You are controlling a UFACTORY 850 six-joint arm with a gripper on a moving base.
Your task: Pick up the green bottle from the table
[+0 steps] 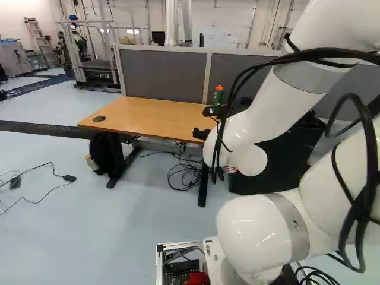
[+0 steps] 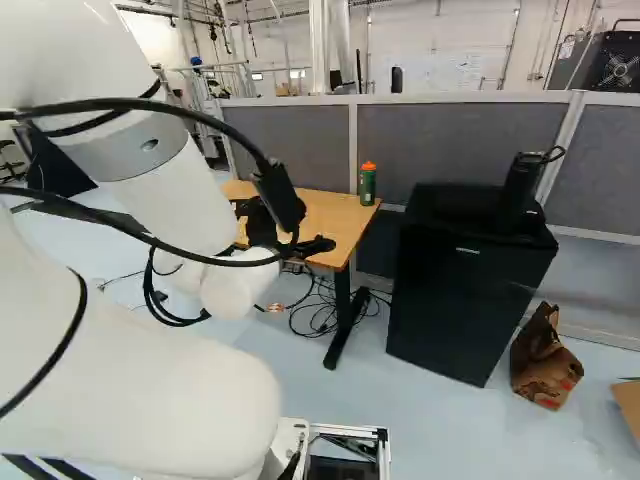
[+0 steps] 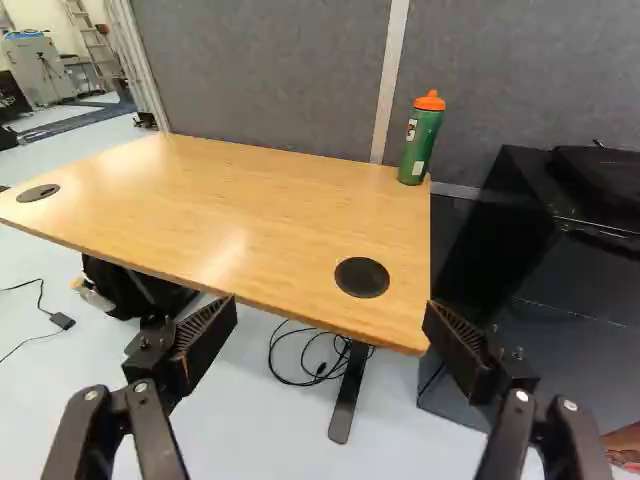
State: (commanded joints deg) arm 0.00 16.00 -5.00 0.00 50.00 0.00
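A: What are we risking?
B: We are presenting the gripper (image 3: pixel 330 322), jaws wide. The green bottle (image 3: pixel 420 143) is standing at a far corner of the table (image 3: pixel 270 235); overreaching, we are striking the partition (image 3: pixel 262 75).

In the left base view, the white arm (image 1: pixel 273 107) stands at the right, and black cables (image 1: pixel 360 178) hang along it. At its end there is the black gripper (image 1: pixel 200 122), with its two fingers apart, near the right end of the wooden table (image 1: pixel 148 117). Just behind the gripper one can see the green bottle (image 1: pixel 218 98), upright, with an orange cap (image 1: pixel 219 88); its lower part is hidden. Behind the table stands a grey partition (image 1: pixel 163 74). A black bag (image 1: pixel 105 154) is under the table, and also some tangled cables (image 1: pixel 189 173). Far at the left stands a ladder (image 1: pixel 41 43).
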